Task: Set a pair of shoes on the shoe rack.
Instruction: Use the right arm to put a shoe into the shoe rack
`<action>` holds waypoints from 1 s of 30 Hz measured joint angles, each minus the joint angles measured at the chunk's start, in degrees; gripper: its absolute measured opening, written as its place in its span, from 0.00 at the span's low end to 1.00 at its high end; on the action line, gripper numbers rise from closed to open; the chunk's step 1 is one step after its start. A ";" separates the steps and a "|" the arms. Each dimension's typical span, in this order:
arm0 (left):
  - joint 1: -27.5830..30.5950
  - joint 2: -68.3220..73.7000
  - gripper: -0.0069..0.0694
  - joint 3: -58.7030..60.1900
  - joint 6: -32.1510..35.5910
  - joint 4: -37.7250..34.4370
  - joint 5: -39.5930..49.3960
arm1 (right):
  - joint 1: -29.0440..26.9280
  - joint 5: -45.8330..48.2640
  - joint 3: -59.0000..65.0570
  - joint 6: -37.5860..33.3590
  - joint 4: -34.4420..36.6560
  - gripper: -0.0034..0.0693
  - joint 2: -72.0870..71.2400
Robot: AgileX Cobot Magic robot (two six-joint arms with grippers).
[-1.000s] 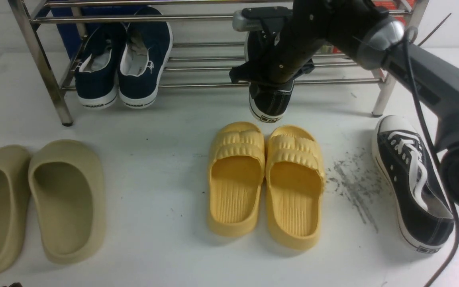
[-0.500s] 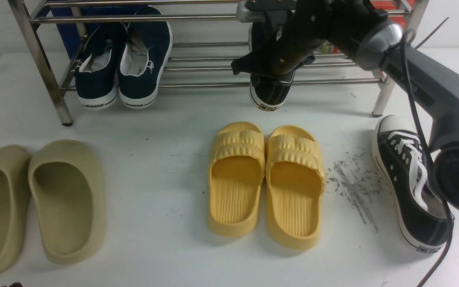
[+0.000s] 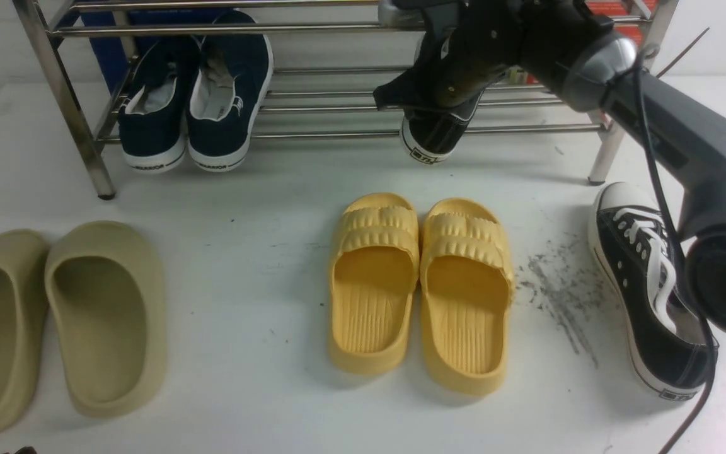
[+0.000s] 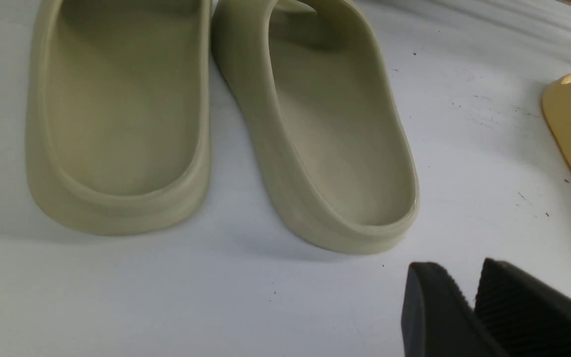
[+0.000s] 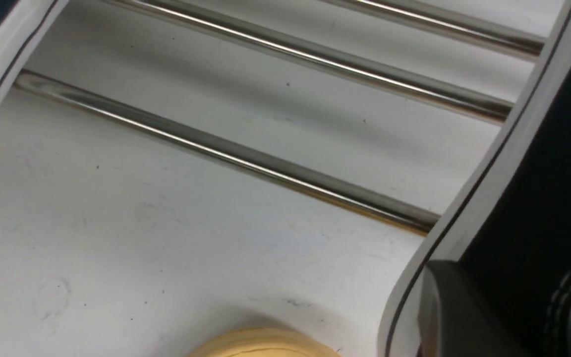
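Observation:
My right gripper (image 3: 445,94) is opening around one black canvas sneaker (image 3: 432,135), which is tilted, heel toward me, over the lower bars of the steel shoe rack (image 3: 325,133). In the right wrist view the sneaker's white sole edge (image 5: 484,183) runs beside my gripper's finger (image 5: 444,307), with the rack bars (image 5: 226,148) beneath. The other black sneaker (image 3: 650,284), with white laces, lies on the table at the right, partly behind my right arm. My left gripper (image 4: 459,277) is partly open and empty above the table; it is out of the front view.
Navy slip-on sneakers (image 3: 196,94) sit on the rack's left part. Yellow ribbed slides (image 3: 420,284) stand mid-table, just in front of the tilted sneaker. Olive clogs (image 3: 60,315) lie at the left, also in the left wrist view (image 4: 216,114). The rack's right leg (image 3: 602,157) stands near the loose sneaker.
My right gripper has carried the black sneaker up and farther back over the rack's lower bars, and its heel has swung a little to the right. Nothing else moved.

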 joint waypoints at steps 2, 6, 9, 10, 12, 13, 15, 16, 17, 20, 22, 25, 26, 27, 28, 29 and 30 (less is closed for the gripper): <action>0.00 0.00 0.29 0.00 0.00 -0.01 0.00 | 0.00 -0.07 -0.05 0.00 -0.15 0.38 0.00; 0.00 0.00 0.30 0.00 0.00 -0.01 0.00 | 0.12 -0.07 -0.39 -0.44 -0.20 0.45 -0.29; 0.00 0.00 0.31 0.00 0.00 -0.01 0.00 | 0.43 -0.07 -0.50 -2.28 -0.20 0.44 -0.69; 0.00 0.00 0.31 0.00 0.00 -0.01 0.00 | 0.58 -0.07 -0.57 -3.08 -0.20 0.41 -0.88; 0.00 0.00 0.31 0.00 0.00 -0.01 0.00 | 0.77 -0.07 -0.57 -4.54 -0.15 0.35 -1.12; 0.00 0.00 0.31 0.00 0.00 -0.07 0.00 | 0.81 -0.07 -0.57 -5.04 -0.08 0.32 -1.16; 0.00 0.00 0.31 0.00 0.00 -0.07 0.00 | 0.83 0.05 -0.62 -5.89 -0.04 0.26 -1.16; 0.00 0.00 0.31 0.00 0.00 -0.07 0.00 | 0.83 0.25 -0.62 -5.89 -0.04 0.23 -1.16; 0.00 0.00 0.31 0.00 0.00 -0.07 0.00 | 0.83 0.60 -0.62 -5.89 -0.04 0.22 -1.16; 0.00 0.00 0.32 0.00 0.00 -0.07 0.00 | 0.83 1.41 -0.62 -5.89 -0.04 0.20 -1.16; 0.00 0.00 0.32 0.00 0.00 -0.07 0.00 | 0.83 1.76 -0.62 -5.13 -0.04 0.22 -1.16; 0.00 0.00 0.33 0.00 0.00 -0.07 0.00 | 0.83 2.58 -0.62 -2.76 -0.04 0.28 -1.16; 0.00 0.00 0.33 0.00 0.00 -0.07 0.00 | 0.83 2.77 -0.62 -2.50 -0.04 0.31 -1.16; 0.00 0.00 0.33 0.00 0.00 -0.07 0.00 | 0.83 2.87 -0.62 -2.14 -0.04 0.35 -1.16; 0.00 0.00 0.33 0.00 0.00 -0.07 0.00 | 0.83 2.87 -0.62 -2.14 -0.04 0.36 -1.16; 0.00 0.00 0.33 0.00 0.00 -0.07 0.00 | 0.83 2.87 -0.62 -2.05 -0.02 0.42 -1.16; 0.00 0.00 0.33 0.00 0.00 -0.07 0.00 | 0.83 2.87 -0.62 -2.05 -0.02 0.44 -1.16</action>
